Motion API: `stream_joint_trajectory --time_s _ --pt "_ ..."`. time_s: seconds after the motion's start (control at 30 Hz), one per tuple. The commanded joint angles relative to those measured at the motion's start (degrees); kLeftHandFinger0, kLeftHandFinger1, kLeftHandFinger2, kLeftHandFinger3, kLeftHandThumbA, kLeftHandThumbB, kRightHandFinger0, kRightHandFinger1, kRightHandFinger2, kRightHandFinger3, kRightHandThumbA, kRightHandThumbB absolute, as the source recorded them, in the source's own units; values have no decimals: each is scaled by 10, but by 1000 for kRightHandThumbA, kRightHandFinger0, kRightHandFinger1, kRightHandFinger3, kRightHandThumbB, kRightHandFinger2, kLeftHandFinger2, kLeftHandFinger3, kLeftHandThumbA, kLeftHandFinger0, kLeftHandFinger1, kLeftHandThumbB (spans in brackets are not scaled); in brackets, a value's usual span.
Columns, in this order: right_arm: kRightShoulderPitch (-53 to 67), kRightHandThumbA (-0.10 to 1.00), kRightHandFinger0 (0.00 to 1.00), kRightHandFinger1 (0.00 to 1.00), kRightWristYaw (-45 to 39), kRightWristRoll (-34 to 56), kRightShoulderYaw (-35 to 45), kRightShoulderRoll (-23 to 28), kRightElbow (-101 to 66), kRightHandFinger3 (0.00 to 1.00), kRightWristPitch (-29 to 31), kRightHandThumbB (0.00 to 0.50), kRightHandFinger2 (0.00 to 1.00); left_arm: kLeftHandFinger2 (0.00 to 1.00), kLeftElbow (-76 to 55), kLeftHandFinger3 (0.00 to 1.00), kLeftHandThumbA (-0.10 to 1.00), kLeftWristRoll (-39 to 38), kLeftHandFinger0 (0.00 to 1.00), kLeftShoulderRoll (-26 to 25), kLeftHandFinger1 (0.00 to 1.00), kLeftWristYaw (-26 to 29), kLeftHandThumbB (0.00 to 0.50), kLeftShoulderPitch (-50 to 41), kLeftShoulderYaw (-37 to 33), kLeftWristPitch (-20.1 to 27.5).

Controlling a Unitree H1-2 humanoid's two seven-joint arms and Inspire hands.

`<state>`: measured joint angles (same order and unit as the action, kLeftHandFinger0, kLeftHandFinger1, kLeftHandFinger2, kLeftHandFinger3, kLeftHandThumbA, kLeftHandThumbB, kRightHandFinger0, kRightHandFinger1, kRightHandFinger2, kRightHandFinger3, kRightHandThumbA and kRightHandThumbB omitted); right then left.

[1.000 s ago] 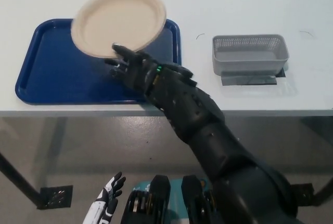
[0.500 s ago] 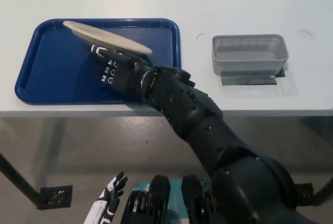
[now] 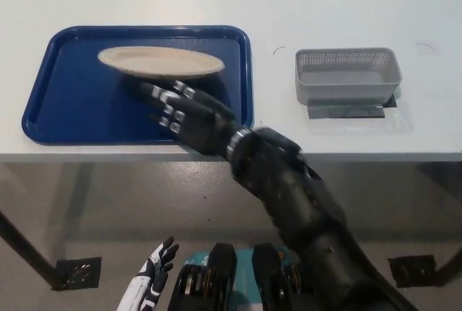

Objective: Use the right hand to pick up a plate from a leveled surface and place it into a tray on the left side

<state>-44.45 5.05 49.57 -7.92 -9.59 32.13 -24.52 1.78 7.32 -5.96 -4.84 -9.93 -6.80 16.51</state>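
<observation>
A beige round plate (image 3: 160,62) is over the blue tray (image 3: 65,109), toward the tray's far middle, and looks steeply tipped. My black right hand (image 3: 184,112) sits just in front of the plate over the tray's near right part. It is open, with its fingertips close under the plate's near edge; I cannot see whether they touch it. My white left hand (image 3: 153,278) rests low at the lower left, below the table, with its fingers apart and nothing in it.
A grey mesh basket (image 3: 346,73) stands on the white table (image 3: 325,8) to the right of the tray, on a dark strip. The table's front edge (image 3: 375,156) runs across the middle of the picture, with grey floor below it.
The plate went from held up and facing the camera to tipped nearly edge-on over the tray. My right hand has drawn back toward the tray's near edge with its fingers spread.
</observation>
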Motion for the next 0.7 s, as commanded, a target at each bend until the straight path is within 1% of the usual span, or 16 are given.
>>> stream_joint_trajectory --time_s 0.0,0.03,0.07,0.1,0.13,0.17,0.2,0.23,0.3,0.33,0.37,0.4,0.47,0.57,0.6,0.67 --pt "135 922 1000 1000 130 327 -201 189 -668 1000 -24 431 1000 1000 -18 1000 1000 -43 1000 -15 1000 -35 0 23 -2 -26" --pt "158 977 1000 1000 97 323 -213 219 -718 1000 -24 412 1000 1000 -20 1000 1000 -90 1000 -17 1000 -60 43 22 -3 -47" --pt "175 961 1000 1000 87 327 -218 237 -752 1000 -24 406 1000 1000 -19 1000 911 -116 1000 -17 1000 -73 92 23 -3 -68" --pt "184 956 1000 1000 79 331 -219 243 -766 1000 -24 410 1000 1000 -33 1000 856 -148 1000 -9 1000 -78 110 21 5 -117" --pt "194 962 1000 1000 66 334 -221 262 -790 1000 -24 422 1000 1000 8 1000 806 49 1000 -32 1000 -6 4 35 -20 82" --pt "209 953 1000 1000 62 346 -219 272 -810 1000 -24 437 1000 1000 -2 1000 827 -47 1000 -24 1000 -49 82 30 -14 13" --pt "227 964 1000 1000 54 350 -214 281 -829 1000 -24 445 1000 1000 -6 1000 951 -80 1000 -15 1000 -59 148 27 -9 -29" --pt "244 1000 1000 1000 31 336 -207 287 -842 1000 -24 447 1000 1000 -5 1000 990 -75 1000 -11 1000 -52 154 28 -6 -31" --pt "298 991 1000 1000 -34 330 -173 310 -865 1000 -24 480 1000 1000 -9 1000 1000 -58 1000 -11 1000 -44 98 29 -4 -30" --pt "326 948 1000 1000 -69 324 -148 320 -866 1000 -24 496 1000 1000 -15 1000 1000 -43 1000 -16 1000 -41 53 28 -6 -29" --pt "345 970 1000 1000 -95 302 -127 322 -866 1000 -23 500 1000 1000 -17 1000 1000 -38 1000 -18 1000 -41 19 31 -6 -30" --pt "356 986 1000 1000 -113 278 -114 322 -866 1000 -20 500 1000 1000 -17 1000 1000 -40 1000 -18 1000 -41 16 32 -5 -31" --pt "407 1000 962 1000 -164 212 -83 357 -866 1000 24 500 1000 1000 -21 1000 1000 -23 1000 -17 1000 -34 0 32 -5 -33" --pt "446 1000 993 1000 -213 207 -37 406 -866 1000 59 500 1000 1000 -14 1000 1000 -16 1000 -11 1000 -29 0 31 -8 -27" --pt "450 1000 994 1000 -218 208 -33 410 -866 1000 64 500 1000 1000 -12 1000 1000 -15 1000 -11 1000 -29 0 31 -8 -26" --pt "484 1000 951 1000 -241 150 -2 387 -866 1000 137 500 1000 1000 -13 1000 1000 -14 1000 -10 1000 -29 0 29 -10 -26"
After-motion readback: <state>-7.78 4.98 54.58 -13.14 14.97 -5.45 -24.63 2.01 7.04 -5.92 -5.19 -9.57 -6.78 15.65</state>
